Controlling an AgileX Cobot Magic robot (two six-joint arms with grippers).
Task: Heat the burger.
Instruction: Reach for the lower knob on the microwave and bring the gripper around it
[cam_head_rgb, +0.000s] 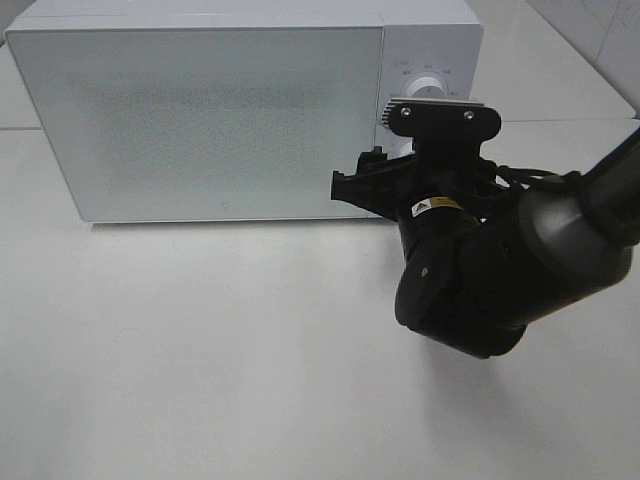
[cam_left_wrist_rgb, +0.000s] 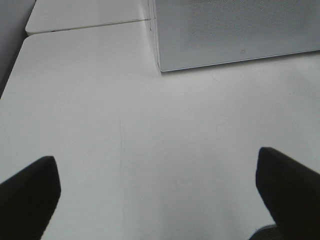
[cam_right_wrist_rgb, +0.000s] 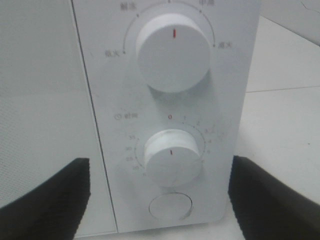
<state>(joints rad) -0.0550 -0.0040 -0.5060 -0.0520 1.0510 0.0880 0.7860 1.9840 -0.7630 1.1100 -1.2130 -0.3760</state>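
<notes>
The burger is out of view. The white microwave (cam_head_rgb: 200, 110) stands at the back of the table with its door (cam_right_wrist_rgb: 40, 90) shut. My right gripper (cam_right_wrist_rgb: 157, 167) is open right in front of the control panel, one finger (cam_right_wrist_rgb: 45, 200) on each side of the lower timer knob (cam_right_wrist_rgb: 172, 157), touching nothing. Above that knob is the upper power knob (cam_right_wrist_rgb: 172, 52). In the exterior high view the right gripper (cam_head_rgb: 395, 165) points at the panel. My left gripper (cam_left_wrist_rgb: 157, 192) hangs open and empty over bare table, near the microwave's (cam_left_wrist_rgb: 235, 30) front corner.
A round push button (cam_right_wrist_rgb: 170, 207) sits under the timer knob. The white table (cam_head_rgb: 200, 350) stretches in front of the microwave. A seam between table tops (cam_left_wrist_rgb: 85, 25) runs beside the microwave. The right arm's bulky black wrist (cam_head_rgb: 480, 280) hovers over the table's right part.
</notes>
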